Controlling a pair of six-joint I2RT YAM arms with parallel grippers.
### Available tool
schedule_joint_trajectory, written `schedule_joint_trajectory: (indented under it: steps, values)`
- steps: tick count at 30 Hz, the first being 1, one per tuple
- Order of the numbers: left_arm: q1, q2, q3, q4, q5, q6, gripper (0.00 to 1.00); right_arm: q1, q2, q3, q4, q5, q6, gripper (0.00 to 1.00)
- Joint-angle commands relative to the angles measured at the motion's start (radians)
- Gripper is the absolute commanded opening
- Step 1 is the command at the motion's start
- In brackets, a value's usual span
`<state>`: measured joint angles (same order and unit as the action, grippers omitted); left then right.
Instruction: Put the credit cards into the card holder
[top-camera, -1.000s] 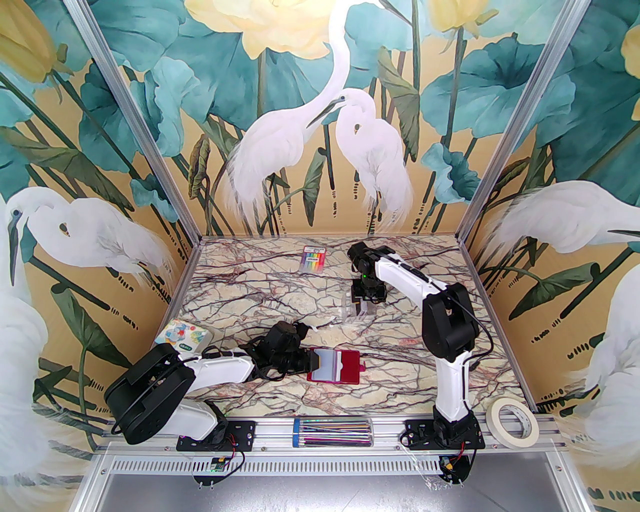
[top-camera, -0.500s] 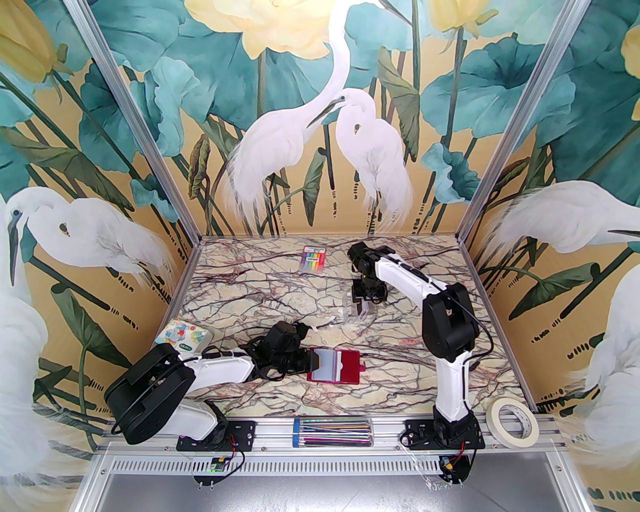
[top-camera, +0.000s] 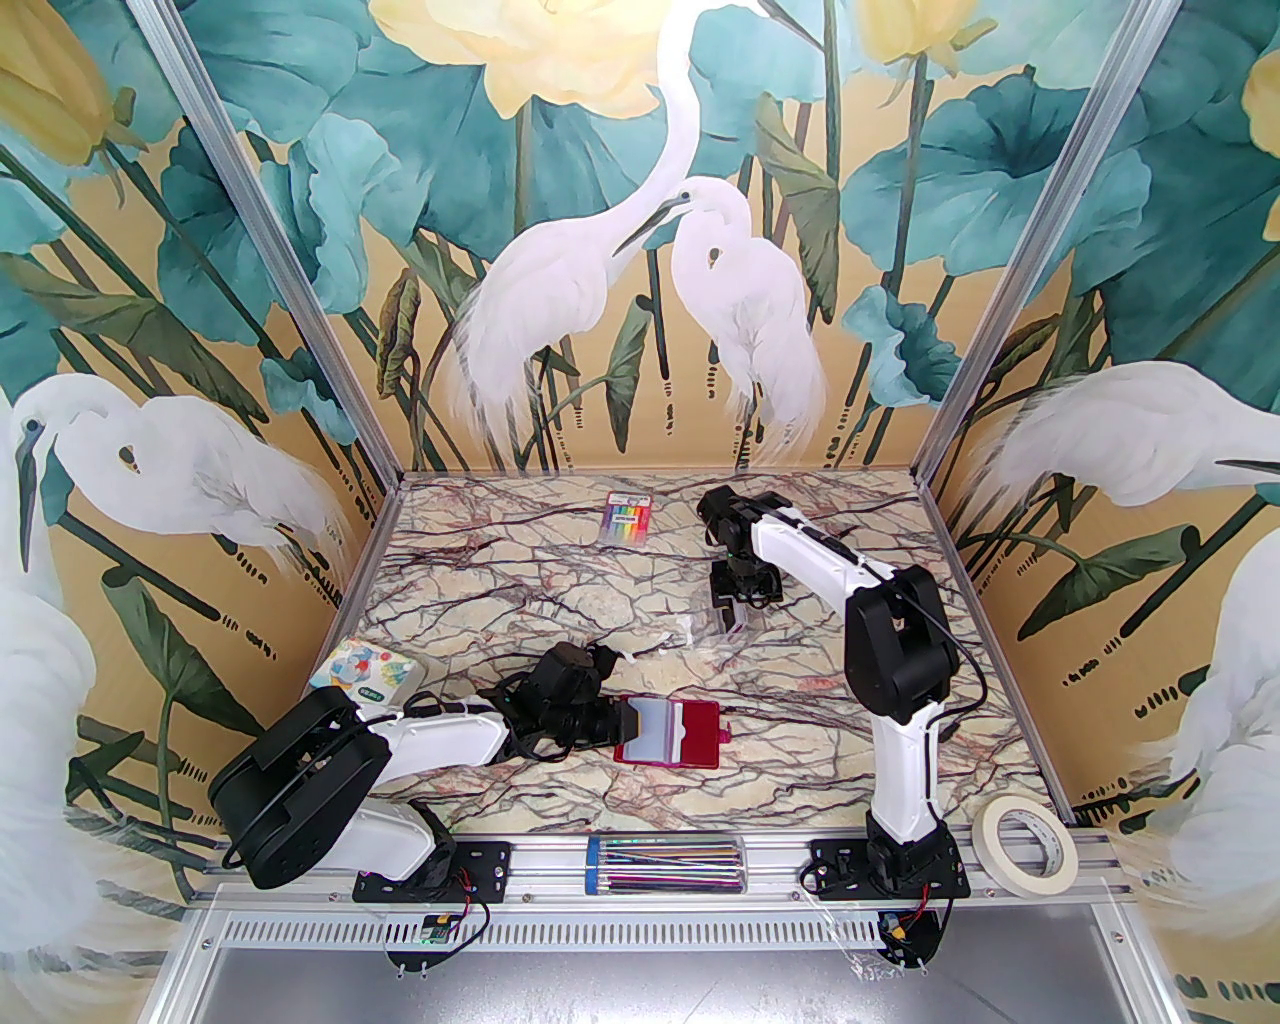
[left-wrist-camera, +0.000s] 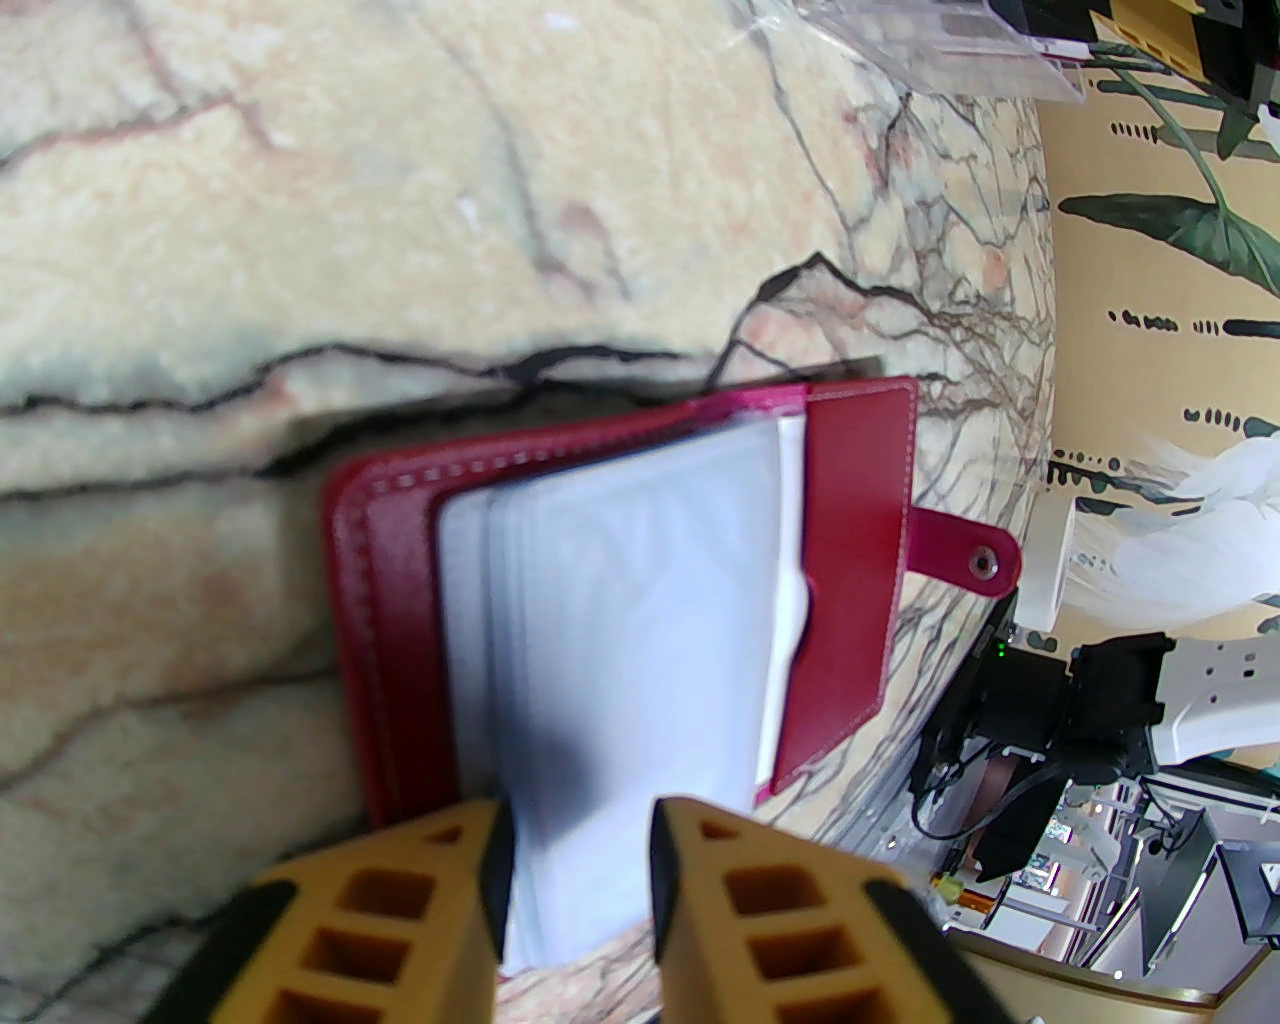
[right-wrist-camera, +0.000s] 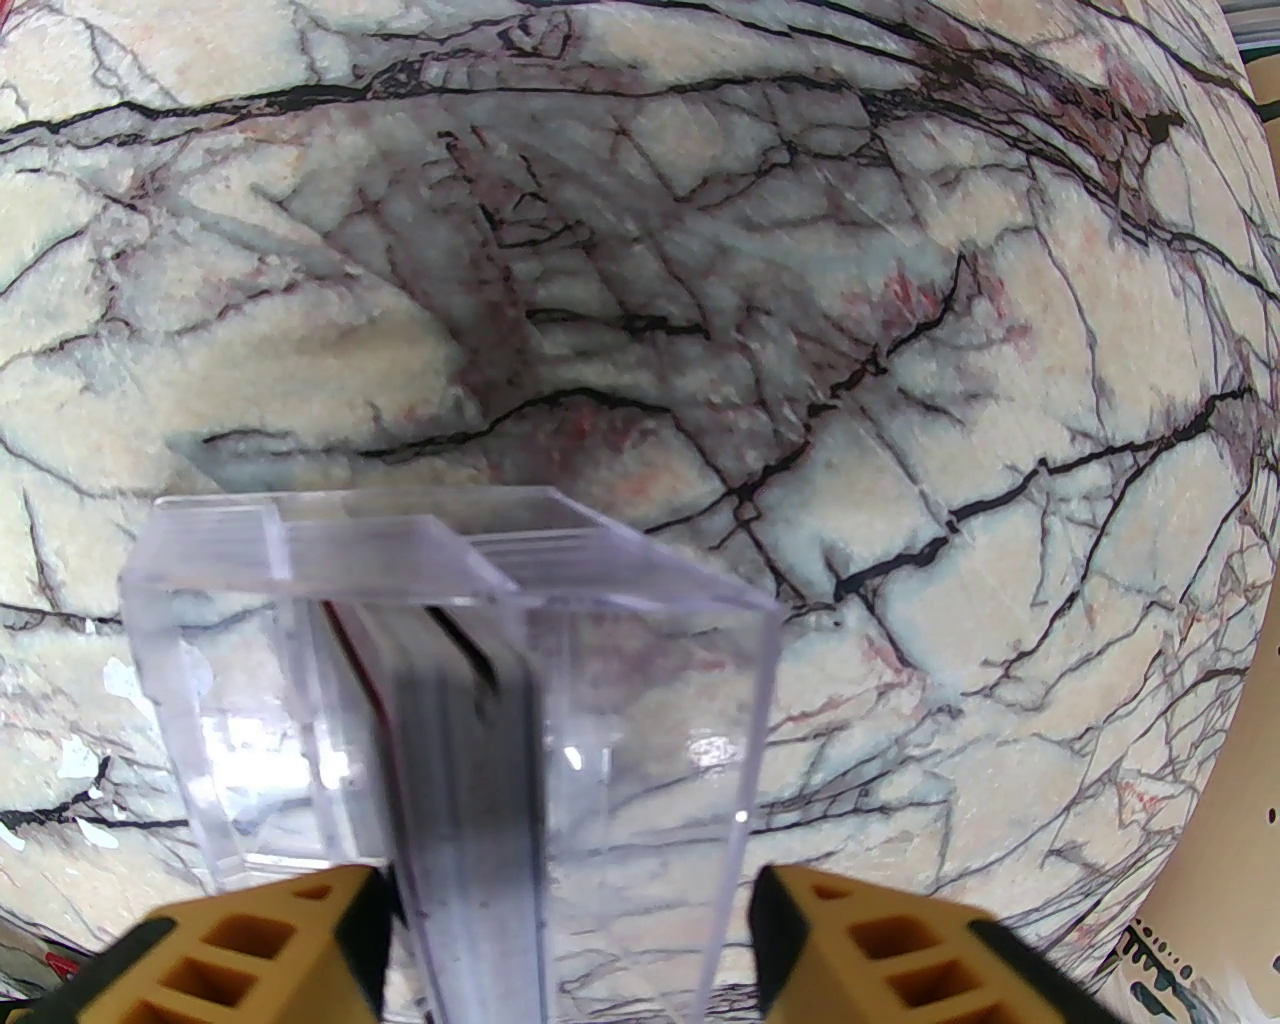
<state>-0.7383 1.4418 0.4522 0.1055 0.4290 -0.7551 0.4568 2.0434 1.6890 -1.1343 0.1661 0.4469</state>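
Dark red leather-look card holder (top-camera: 698, 735) lying open, left gripper (left-wrist-camera: 575, 830) at its left edge with fingers apart over clear sleeves (left-wrist-camera: 640, 620), grey credit cards (right-wrist-camera: 465, 720) stacked in clear plastic box (right-wrist-camera: 650, 620) beyond it, right gripper (right-wrist-camera: 565, 890) spread wide astride them

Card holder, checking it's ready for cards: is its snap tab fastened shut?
No, the card holder lies open with clear sleeves exposed and its snap tab sticking out unfastened.
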Motion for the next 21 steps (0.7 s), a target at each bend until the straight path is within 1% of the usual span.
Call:
schedule_joint_trajectory:
  steps: [1,6,12,21]
  values:
    - [-0.019,0.032,-0.011,-0.059,-0.015,0.011,0.3,-0.006,-0.027,-0.006,-0.028,0.038,0.002,0.58]
    - [-0.019,0.032,-0.012,-0.059,-0.016,0.011,0.3,-0.006,-0.034,-0.001,-0.036,0.044,0.003,0.51]
    - [-0.018,0.031,-0.011,-0.058,-0.015,0.011,0.3,-0.007,-0.039,0.003,-0.039,0.045,0.003,0.35]
    - [-0.019,0.037,-0.003,-0.061,-0.013,0.014,0.3,-0.006,-0.051,0.018,-0.053,0.052,0.004,0.25]
